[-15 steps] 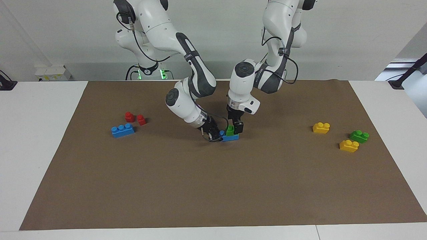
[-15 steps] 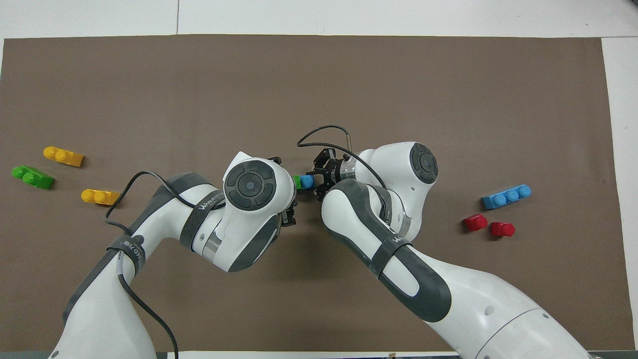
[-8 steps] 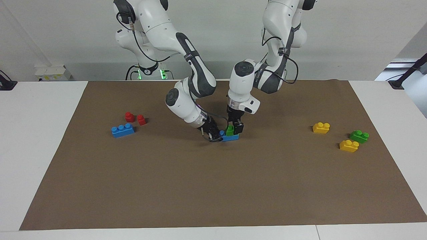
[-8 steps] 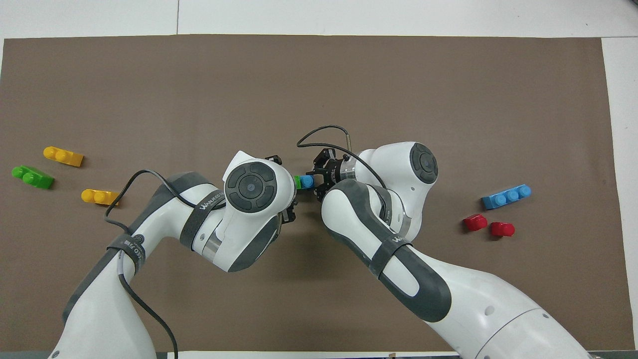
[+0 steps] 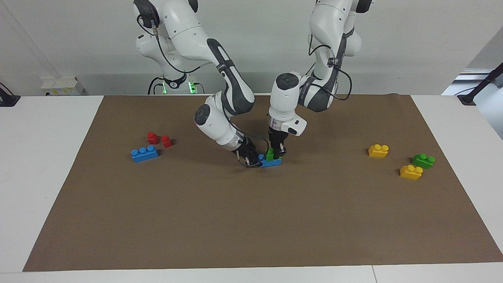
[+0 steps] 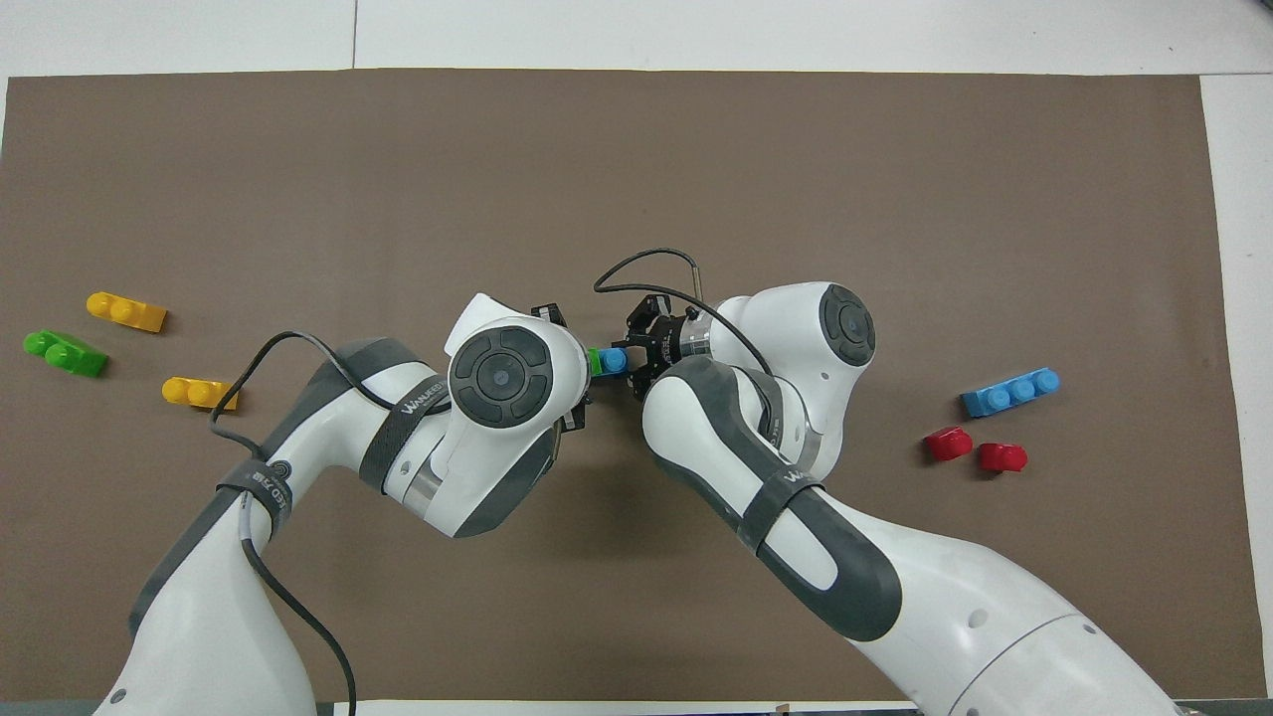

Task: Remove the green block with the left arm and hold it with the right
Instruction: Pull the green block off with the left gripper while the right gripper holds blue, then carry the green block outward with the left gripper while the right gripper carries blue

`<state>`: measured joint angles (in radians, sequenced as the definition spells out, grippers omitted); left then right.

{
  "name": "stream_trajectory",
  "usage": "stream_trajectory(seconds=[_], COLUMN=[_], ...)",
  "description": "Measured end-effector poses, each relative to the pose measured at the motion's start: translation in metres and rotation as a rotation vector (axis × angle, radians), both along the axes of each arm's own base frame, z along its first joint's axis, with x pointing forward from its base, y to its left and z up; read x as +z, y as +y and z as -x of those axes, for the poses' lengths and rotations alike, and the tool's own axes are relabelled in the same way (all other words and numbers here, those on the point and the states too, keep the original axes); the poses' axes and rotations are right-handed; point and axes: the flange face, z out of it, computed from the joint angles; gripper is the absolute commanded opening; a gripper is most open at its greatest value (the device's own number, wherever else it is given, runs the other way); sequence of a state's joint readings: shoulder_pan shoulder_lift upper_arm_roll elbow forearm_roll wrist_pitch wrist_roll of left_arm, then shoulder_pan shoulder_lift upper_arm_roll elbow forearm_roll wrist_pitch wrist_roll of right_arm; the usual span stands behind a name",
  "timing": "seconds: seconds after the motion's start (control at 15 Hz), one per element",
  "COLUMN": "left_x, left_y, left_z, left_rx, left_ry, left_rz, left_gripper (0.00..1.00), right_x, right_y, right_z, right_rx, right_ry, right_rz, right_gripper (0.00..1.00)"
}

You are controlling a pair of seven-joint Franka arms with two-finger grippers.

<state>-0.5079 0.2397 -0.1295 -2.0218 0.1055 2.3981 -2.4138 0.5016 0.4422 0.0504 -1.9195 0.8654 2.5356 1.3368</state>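
At mid-mat, left pincer (image 5: 275, 151) clamps the green block (image 5: 270, 154) — right pincer (image 5: 256, 159) clenched on its blue brick (image 5: 271, 161).

The green block (image 5: 270, 154) and the blue brick (image 5: 272, 162) under it look like smooth, glossy plastic. The brown mat (image 5: 251, 220) is matt; the arm shells (image 5: 220, 129) are glossy white.

green block (image 5: 270, 154) | bright-green studded brick — upright, stacked on blue brick (image 5: 273, 162) | mat centre
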Motion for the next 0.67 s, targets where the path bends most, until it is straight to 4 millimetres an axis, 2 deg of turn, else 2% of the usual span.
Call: stream_trajectory(seconds=[0.2,0.33,0.4,0.67], left_x=[0.006,0.023,0.036,0.090], left_y=[0.002,0.006,0.012,0.058], left_z=[-0.002,-0.003,-0.007,-0.025], left_rx=[0.002,0.001,0.004,0.009], left_ry=[-0.005,-0.006,-0.005,-0.022], left_rz=[0.001,-0.007,-0.019,-0.047], left_gripper=[0.00,0.00,0.00,0.00], right_x=[0.002,0.005,0.003,-0.001], right_y=[0.001,0.004,0.003,-0.001], right_z=[-0.001,-0.002,-0.001,-0.001], right_rx=[-0.004,-0.014,-0.014,-0.019], right_ry=[-0.008,-0.013,-0.011,-0.004], right_rz=[-0.003,-0.014,-0.011,-0.006], right_gripper=[0.00,0.00,0.00,0.00])
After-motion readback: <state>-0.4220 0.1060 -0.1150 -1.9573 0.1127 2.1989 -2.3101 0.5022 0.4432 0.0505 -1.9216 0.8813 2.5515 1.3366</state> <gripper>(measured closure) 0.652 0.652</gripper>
